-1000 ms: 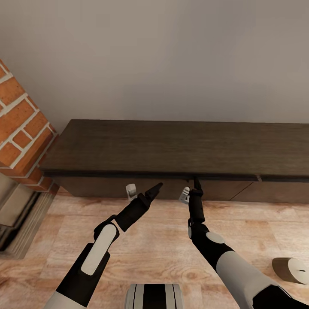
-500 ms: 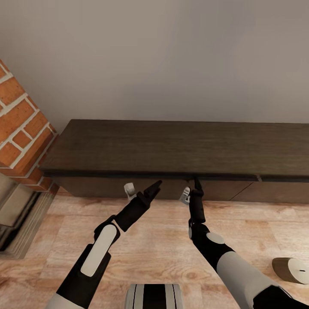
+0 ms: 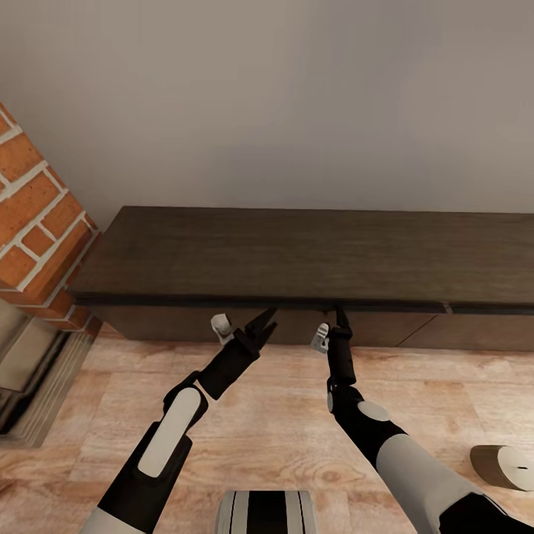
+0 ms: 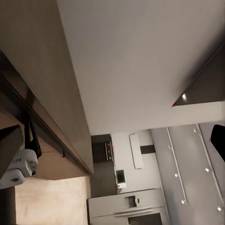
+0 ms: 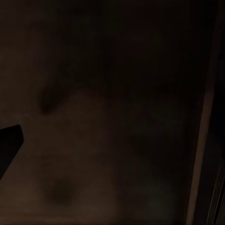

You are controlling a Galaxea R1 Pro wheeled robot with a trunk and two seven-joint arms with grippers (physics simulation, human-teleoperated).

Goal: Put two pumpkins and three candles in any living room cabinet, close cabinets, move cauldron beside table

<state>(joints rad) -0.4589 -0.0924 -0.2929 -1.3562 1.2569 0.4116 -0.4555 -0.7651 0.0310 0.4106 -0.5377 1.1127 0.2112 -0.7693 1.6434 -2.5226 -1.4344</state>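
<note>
The long dark brown cabinet (image 3: pixel 297 252) stands against the wall with all its drawer fronts flush. My left gripper (image 3: pixel 265 320) hovers just in front of the drawer front under the top's lip, its fingers parted and holding nothing. My right gripper (image 3: pixel 340 313) is a little to the right, its tips up at the seam under the cabinet's top edge. The right wrist view is pressed close to the dark cabinet front (image 5: pixel 112 112), with one finger at the picture's edge. One beige-grey candle (image 3: pixel 506 466) stands upright on the floor at the far right.
A brick fireplace (image 3: pixel 37 215) stands at the cabinet's left end. Wooden floor (image 3: pixel 282 415) runs in front of the cabinet. My own base (image 3: pixel 267 512) shows at the lower edge. The left wrist view looks along the cabinet (image 4: pixel 28 61) towards a distant kitchen.
My left gripper has crept slightly left and closer to the cabinet front, and its fingers have spread apart. The right arm has stayed put.
</note>
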